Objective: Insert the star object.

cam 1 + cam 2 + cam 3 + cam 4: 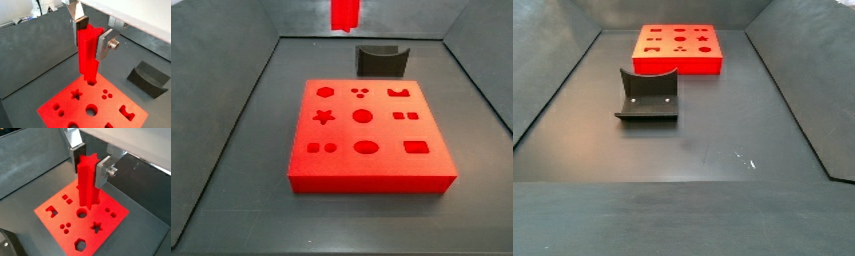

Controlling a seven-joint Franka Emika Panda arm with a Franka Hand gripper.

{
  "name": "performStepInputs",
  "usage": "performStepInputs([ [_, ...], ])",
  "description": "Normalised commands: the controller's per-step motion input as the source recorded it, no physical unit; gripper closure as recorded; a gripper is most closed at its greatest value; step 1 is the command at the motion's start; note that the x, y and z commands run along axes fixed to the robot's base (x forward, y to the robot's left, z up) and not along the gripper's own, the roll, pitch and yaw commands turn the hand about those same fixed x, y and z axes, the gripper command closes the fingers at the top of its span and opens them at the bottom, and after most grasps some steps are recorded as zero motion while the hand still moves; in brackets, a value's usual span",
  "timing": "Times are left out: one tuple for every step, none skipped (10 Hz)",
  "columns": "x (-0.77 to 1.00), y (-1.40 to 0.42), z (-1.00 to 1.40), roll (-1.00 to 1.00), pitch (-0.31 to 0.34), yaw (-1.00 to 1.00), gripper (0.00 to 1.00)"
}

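- Red and long, the peg point(88, 52) hangs upright in the air, pinched at its upper part by the gripper point(91, 31); both wrist views show it so point(87, 183).
- Silver finger plates point(77, 151) press on opposite sides of the peg; the second plate point(107, 42) shows in a wrist view.
- The peg's lower end hangs above the block point(93, 107), apart from it; in a wrist view it points near the star hole point(76, 93).
- In a side view only the peg's lower end point(345, 14) shows, at the frame's 12 o'clock edge; the gripper is out of sight there.
- The block point(369, 140) lies flat on the dark floor point(251, 215), its top cut with shaped holes; the star hole point(323, 117) sits at 9 o'clock on that top.
- The fixture point(381, 60) stands at the block's 12 o'clock in this side view, just apart from it.
- In a side view the fixture point(648, 96) stands at the block's point(679, 48) 6 o'clock; neither peg nor gripper shows there.
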Motion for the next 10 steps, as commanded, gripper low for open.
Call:
performStepInputs([
  [0.01,0.00,-0.16,0.00,-0.021,-0.16,1.00],
  [0.09,0.01,-0.27,-0.13,-0.064,-0.41,1.00],
  [0.01,0.00,-0.45,-0.14,-0.134,-0.55,1.00],
  [0.00,0.00,-0.53,-0.16,-0.179,-0.62,1.00],
  [-0.07,0.00,-0.53,-0.20,-0.206,-0.62,1.00],
  [-0.17,0.00,-0.55,-0.24,-0.173,-0.53,1.00],
  [-0.13,0.00,-0.57,-0.19,-0.169,-0.47,1.00],
  [-0.11,-0.08,-0.62,-0.15,-0.194,-0.45,1.00],
  [-0.12,-0.17,-0.47,0.00,-0.140,-0.32,1.00],
  [-0.08,-0.17,-0.39,0.05,-0.036,-0.29,1.00],
])
